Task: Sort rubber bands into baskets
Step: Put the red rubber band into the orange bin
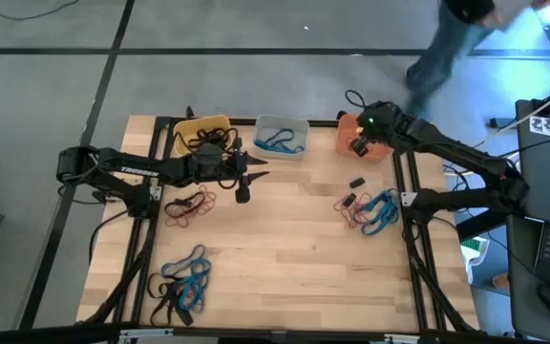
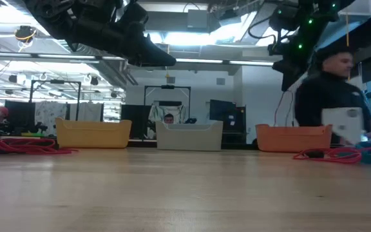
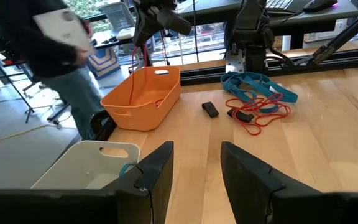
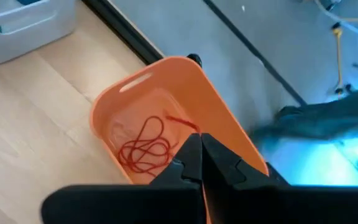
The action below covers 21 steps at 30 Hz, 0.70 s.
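Near the bench's (image 1: 285, 248) left front corner, a heap of blue and black bands (image 1: 181, 287) is lying. Farther back along the left side, a red bunch (image 1: 189, 205) is resting just in front of the left arm. That arm is reaching in from the left edge, and the left gripper (image 1: 256, 170) is hovering above the wood just in front of the gap between the yellow basket (image 1: 201, 134) and the grey basket (image 1: 281, 136). Its fingers (image 3: 157, 177) are standing apart with nothing between them.

The three baskets are sitting in a row along the bench's back edge. The yellow one is holding black bands, the grey one is holding blue bands (image 1: 280, 145), and the orange basket (image 1: 363, 137) is standing toward the back right corner. In the right wrist view a red band (image 4: 145, 149) is lying on the orange basket's floor.

The right gripper (image 1: 359, 145) is hanging over the orange basket, its fingers (image 4: 188, 158) pressed together; a thin red strand is showing just past their tips, but I cannot tell whether it is pinched.

Toward the right edge, a tangle of red and blue bands (image 1: 375, 210) is lying on the wood, with two small black pieces (image 1: 353, 191) just beside it. Beyond the back right corner, a person (image 1: 452, 43) is walking past.
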Each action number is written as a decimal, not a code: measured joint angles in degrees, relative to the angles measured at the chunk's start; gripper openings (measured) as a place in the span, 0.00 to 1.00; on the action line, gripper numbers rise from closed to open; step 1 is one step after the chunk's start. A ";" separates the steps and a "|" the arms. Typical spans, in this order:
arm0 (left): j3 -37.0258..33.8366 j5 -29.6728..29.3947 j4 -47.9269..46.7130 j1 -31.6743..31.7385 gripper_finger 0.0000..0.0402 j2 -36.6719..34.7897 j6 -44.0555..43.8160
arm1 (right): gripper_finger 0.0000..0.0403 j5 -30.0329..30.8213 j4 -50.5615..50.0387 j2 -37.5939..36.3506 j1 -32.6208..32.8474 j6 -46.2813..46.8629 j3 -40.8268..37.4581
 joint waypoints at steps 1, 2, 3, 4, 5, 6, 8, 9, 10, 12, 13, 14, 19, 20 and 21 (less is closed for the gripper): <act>0.00 0.00 0.00 0.00 0.32 0.00 0.01 | 0.01 -0.29 0.09 0.43 -0.63 0.16 0.00; 0.00 0.00 0.00 0.00 0.32 0.00 0.02 | 0.01 -0.76 0.11 1.06 -1.17 0.18 0.00; 0.00 0.00 0.00 0.00 0.32 0.00 0.02 | 0.01 -1.73 0.05 1.71 -1.58 0.36 0.00; 0.00 0.00 0.00 0.00 0.32 0.00 0.02 | 0.01 -2.78 0.04 2.42 -1.96 0.57 0.00; 0.00 0.00 0.00 0.00 0.32 0.00 0.02 | 0.01 -3.67 0.04 3.14 -2.30 0.82 0.00; 0.00 -0.02 0.00 0.00 0.32 0.00 0.02 | 0.03 -4.58 0.01 3.87 -2.59 1.08 0.00; 0.00 -0.01 0.00 0.00 0.32 0.00 0.02 | 0.07 -5.54 -0.05 5.52 -2.66 1.62 0.00; 0.00 -0.01 0.00 0.00 0.32 0.00 0.03 | 0.11 -5.79 -0.05 6.27 -2.56 1.61 0.00; 0.00 0.00 0.00 0.00 0.32 0.00 0.04 | 0.15 -5.80 -0.19 6.91 -2.51 1.59 0.00; 0.00 0.00 0.00 0.00 0.32 0.00 0.04 | 0.24 -5.80 -0.94 7.76 -2.51 1.41 0.00; 0.00 -0.01 0.00 0.00 0.32 0.00 0.04 | 0.28 -5.89 -1.36 7.98 -2.49 1.39 -0.02; 0.00 -0.02 0.00 0.00 0.32 0.00 0.04 | 0.33 -6.32 -1.84 8.16 -2.49 1.39 -0.02; 0.00 -0.02 0.00 0.00 0.32 0.00 0.04 | 0.49 -14.19 -6.01 8.19 -2.49 1.69 -0.02; 0.00 -0.02 0.00 0.00 0.32 0.00 0.04 | 0.51 -16.63 -6.94 8.19 -2.49 1.80 -0.02; 0.00 -0.01 0.00 0.02 0.32 0.00 0.04 | 0.52 -19.21 -7.67 8.18 -2.46 1.96 -0.02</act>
